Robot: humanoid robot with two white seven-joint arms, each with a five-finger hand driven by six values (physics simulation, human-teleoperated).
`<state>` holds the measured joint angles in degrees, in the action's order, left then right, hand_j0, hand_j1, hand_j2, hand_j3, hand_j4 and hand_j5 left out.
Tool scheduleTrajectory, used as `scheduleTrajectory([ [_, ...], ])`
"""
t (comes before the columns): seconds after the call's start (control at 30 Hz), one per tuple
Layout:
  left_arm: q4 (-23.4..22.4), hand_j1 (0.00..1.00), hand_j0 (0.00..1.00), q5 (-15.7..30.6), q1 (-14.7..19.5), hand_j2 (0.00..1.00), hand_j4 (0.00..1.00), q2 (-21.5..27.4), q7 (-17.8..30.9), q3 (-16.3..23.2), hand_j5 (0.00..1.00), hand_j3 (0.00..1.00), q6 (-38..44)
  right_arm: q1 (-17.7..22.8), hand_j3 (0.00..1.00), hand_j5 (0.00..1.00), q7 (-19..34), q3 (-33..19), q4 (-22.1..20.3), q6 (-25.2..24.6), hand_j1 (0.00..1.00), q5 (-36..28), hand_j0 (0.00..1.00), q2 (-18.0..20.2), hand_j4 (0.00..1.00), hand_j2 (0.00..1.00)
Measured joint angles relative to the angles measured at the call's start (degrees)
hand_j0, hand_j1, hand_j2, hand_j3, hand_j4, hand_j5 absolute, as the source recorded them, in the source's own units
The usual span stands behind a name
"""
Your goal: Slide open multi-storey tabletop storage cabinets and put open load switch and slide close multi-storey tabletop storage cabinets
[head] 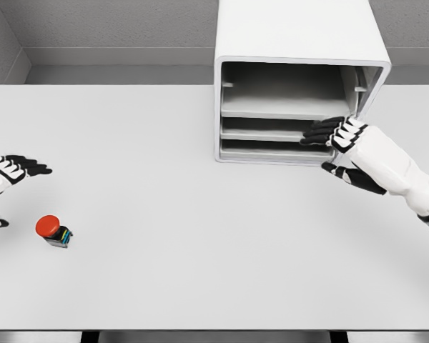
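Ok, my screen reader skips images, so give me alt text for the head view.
The right hand reaches its fingers into the front of a white cabinet on a grey table. The open left hand hovers to the left of a red-capped switch.

White tabletop, pretty plain. Storage cabinet sits at far right side, red-capped load switch near left front.

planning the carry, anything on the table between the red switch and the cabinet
Nothing: in the head view only bare white table lies between the load switch and the cabinet.
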<state>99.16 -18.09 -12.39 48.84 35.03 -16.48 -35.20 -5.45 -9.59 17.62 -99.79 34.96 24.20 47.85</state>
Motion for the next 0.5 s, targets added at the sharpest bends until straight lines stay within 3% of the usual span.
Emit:
scheduleTrajectory([
  [0.27, 2.3, 1.00, 1.00, 1.5, -5.4, 1.00, 1.00, 1.5, 0.0, 0.1, 1.00, 1.00, 0.0, -6.6, 0.73, 0.73, 0.3, 4.4, 3.1, 0.0, 0.73, -0.1, 0.73, -0.9, 0.73, 0.73],
  [0.37, 3.4, 1.00, 1.00, 1.8, -5.7, 1.00, 1.00, 1.6, 0.0, 0.4, 1.00, 1.00, 0.0, -12.5, 0.73, 0.73, 0.3, 7.4, 6.2, 0.0, 0.73, -0.2, 0.73, -3.2, 0.73, 0.73],
  [0.5, 3.8, 1.00, 1.00, 2.2, -5.6, 1.00, 1.00, 1.7, 0.0, 0.7, 1.00, 1.00, 0.0, -13.8, 0.73, 0.73, 0.3, 10.3, 9.1, 0.0, 0.73, -0.1, 0.73, -5.4, 0.73, 0.73],
])
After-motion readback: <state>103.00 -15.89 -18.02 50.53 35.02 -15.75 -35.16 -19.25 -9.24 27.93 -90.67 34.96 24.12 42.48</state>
